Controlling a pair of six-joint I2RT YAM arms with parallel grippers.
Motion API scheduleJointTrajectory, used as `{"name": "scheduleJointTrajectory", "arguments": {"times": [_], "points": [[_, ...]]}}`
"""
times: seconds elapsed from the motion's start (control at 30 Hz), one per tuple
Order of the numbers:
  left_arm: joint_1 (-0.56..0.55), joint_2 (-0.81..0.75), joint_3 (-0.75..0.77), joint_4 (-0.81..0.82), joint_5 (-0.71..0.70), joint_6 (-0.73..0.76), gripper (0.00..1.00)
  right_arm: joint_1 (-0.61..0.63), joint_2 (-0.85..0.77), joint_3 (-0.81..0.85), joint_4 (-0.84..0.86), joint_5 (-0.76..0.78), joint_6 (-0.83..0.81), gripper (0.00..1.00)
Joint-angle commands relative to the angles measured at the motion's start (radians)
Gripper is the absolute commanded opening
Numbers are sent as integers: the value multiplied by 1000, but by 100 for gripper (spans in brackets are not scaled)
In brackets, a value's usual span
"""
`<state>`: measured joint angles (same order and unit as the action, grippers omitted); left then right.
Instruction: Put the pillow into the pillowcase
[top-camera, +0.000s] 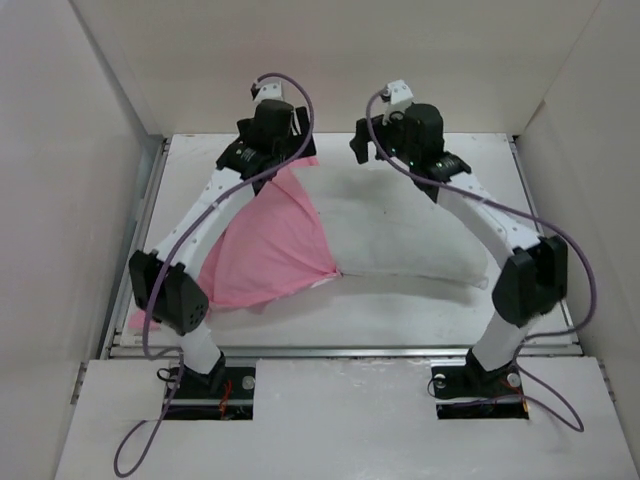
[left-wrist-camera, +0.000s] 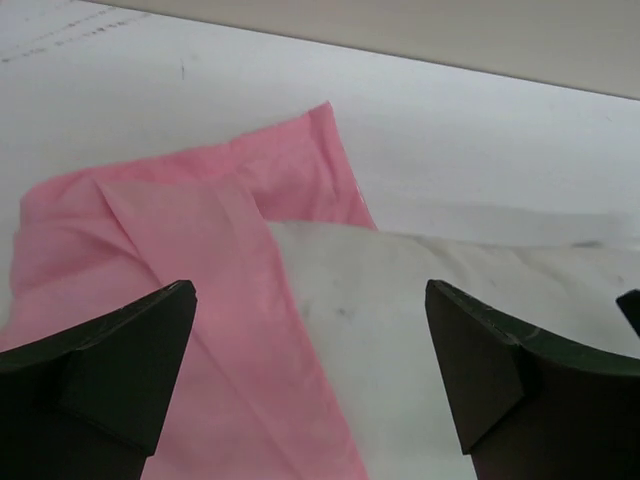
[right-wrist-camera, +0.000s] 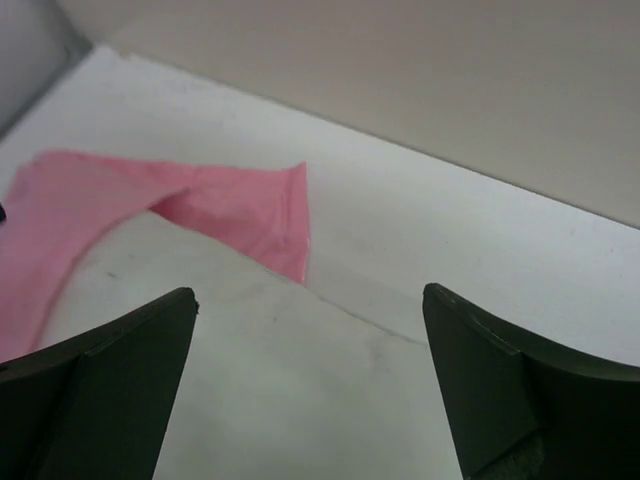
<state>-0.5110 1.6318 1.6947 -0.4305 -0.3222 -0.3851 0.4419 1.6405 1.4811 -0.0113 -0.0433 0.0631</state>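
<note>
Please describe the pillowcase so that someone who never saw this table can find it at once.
On the white table, look at the left half. The pillowcase is the thin pink cloth there, at the left end of the plump white pillow; it alone is pink.

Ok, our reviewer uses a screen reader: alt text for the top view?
A plump white rectangular pillow lies across a white table, a thin pink pillowcase bunched against its left end. The left gripper and right gripper hover open near their far edge.

White table (top-camera: 400, 310) w/ white pillow (top-camera: 400, 235) ctr-right, pink pillowcase (top-camera: 265, 250) at left, over pillow's left end.
</note>
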Motion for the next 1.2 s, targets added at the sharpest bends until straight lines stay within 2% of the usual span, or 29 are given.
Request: {"name": "scheduleJointTrajectory", "arguments": {"times": [0.0,0.07,0.1,0.13,0.2,0.3,0.37,0.43,0.47,0.5,0.53,0.6,0.63,0.7,0.77,0.8,0.9,0.97,1.1,1.13,1.17], "points": [[63,129,144,-48,32,75,100,-11,211,255,-292,-236,-256,100],[115,193,201,-73,87,94,100,-23,321,446,-427,-332,-330,100],[132,227,261,-86,118,107,100,-23,419,502,-462,-352,-339,100],[161,294,284,-109,173,121,100,-23,464,554,-540,-375,-365,100],[183,358,351,-132,196,139,100,-23,531,649,-590,-438,-382,100],[193,468,402,-181,248,175,100,-23,582,632,-627,-524,-434,95],[193,509,402,-192,322,209,100,-23,582,593,-648,-566,-472,84],[193,510,354,-176,373,218,99,-32,591,553,-668,-605,-496,65],[193,510,332,-162,406,230,62,-32,591,553,-668,-606,-496,32],[193,510,312,-133,455,230,25,-32,591,542,-668,-606,-496,17],[193,498,281,-117,480,230,0,-32,591,542,-668,-580,-484,0],[193,488,272,-78,532,239,0,-32,573,551,-571,-529,-412,0],[193,473,272,-64,532,239,0,-32,558,551,-523,-450,-381,0],[193,459,345,-42,519,229,0,-42,497,551,-383,-347,-315,0],[193,459,448,-42,471,218,0,-42,455,593,-297,-197,-270,0],[193,459,570,-54,471,218,0,-42,418,614,-264,-153,-250,0],[193,447,704,-27,500,189,0,-42,355,666,-178,-82,-191,0],[193,381,691,38,540,174,0,-42,251,619,-91,-64,-171,0],[154,217,498,148,545,183,0,-42,9,307,86,-177,-171,0],[140,183,383,168,534,192,0,-42,-34,157,118,-197,-171,0],[112,131,331,194,534,201,0,-42,-101,87,143,-217,-171,0]]}}
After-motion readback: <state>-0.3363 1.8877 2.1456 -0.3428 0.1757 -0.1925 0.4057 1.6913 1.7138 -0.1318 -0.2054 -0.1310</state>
